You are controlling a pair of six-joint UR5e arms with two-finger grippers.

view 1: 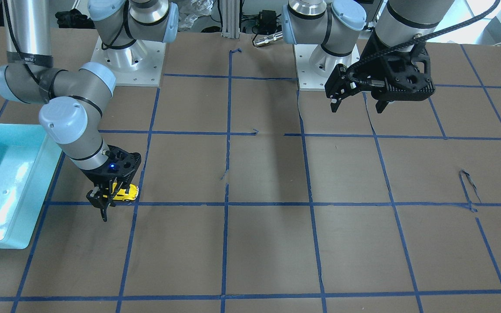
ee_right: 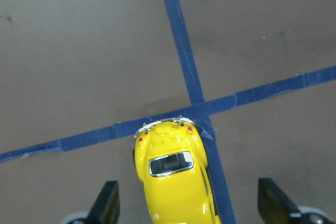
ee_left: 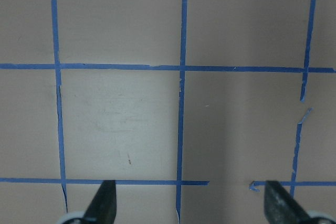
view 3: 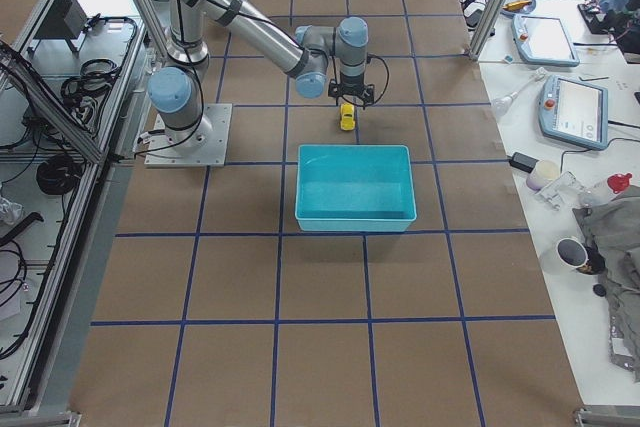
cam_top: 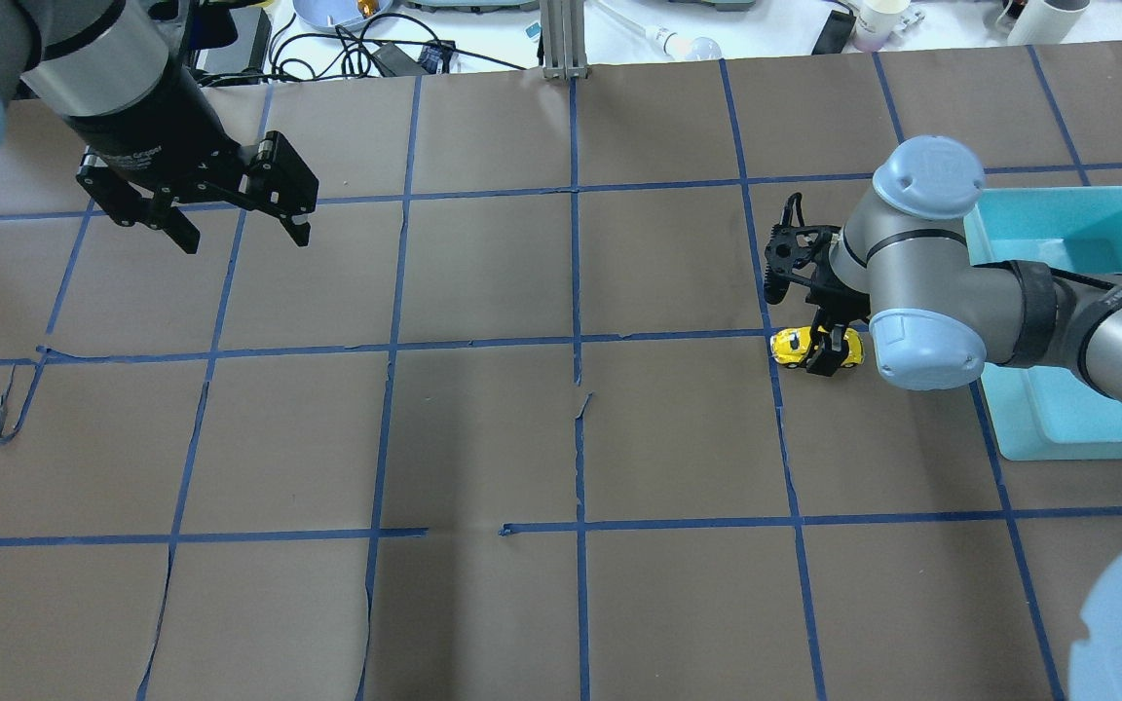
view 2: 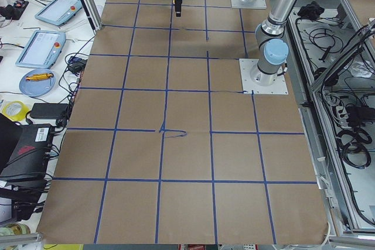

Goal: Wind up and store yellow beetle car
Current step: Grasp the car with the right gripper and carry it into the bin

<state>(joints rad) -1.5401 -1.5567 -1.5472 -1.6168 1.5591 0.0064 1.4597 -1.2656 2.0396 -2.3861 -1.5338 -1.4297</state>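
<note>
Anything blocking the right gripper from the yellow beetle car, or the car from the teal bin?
Nothing visible. The open right gripper straddles the yellow beetle car, and only bare table lies between car and teal bin.

Your right arm reaches low across the right side of the table, with its wrist turned down. The right gripper points straight down close to the surface, jaws spread wide. Your left arm is raised high over the left side. The left gripper hangs well above the table, its fingers far apart and empty.
</note>
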